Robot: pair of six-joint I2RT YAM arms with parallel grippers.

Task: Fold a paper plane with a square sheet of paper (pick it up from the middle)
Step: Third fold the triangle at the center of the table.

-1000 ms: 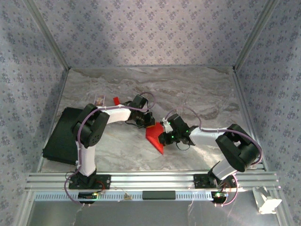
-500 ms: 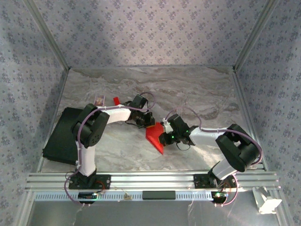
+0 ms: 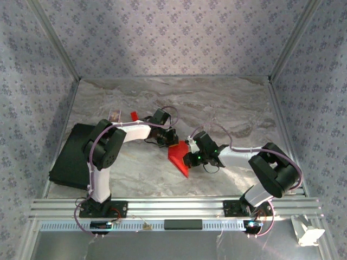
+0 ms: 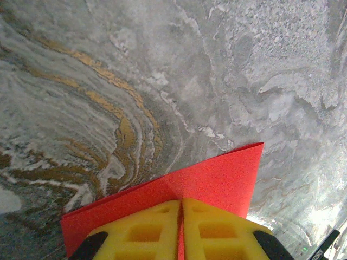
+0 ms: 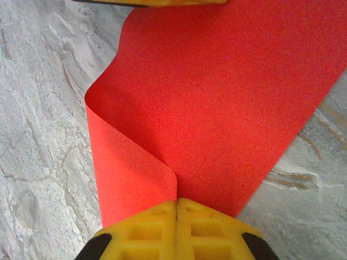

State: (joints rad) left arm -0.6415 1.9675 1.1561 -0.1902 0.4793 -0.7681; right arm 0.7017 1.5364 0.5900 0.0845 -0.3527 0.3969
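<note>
We see the square sheet of paper point(image 3: 178, 156), bright red and partly curled over on itself, near the middle of the marble tabletop point(image 3: 233, 108), between the two arms. The left end effector point(image 4: 180, 208) is clamped tight on its far end. The right end effector point(image 5: 177, 206) is pinched closed on a curled fold at its right side. A small red block point(image 3: 133, 115) lies well apart.

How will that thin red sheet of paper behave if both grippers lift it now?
Probably floppy: the thin red sheet of paper curls into a soft loop beside the right gripper. Likely very light: the left gripper and the right one hold it with mere fingertip pinches. It could crease or tear if they pull apart.
</note>
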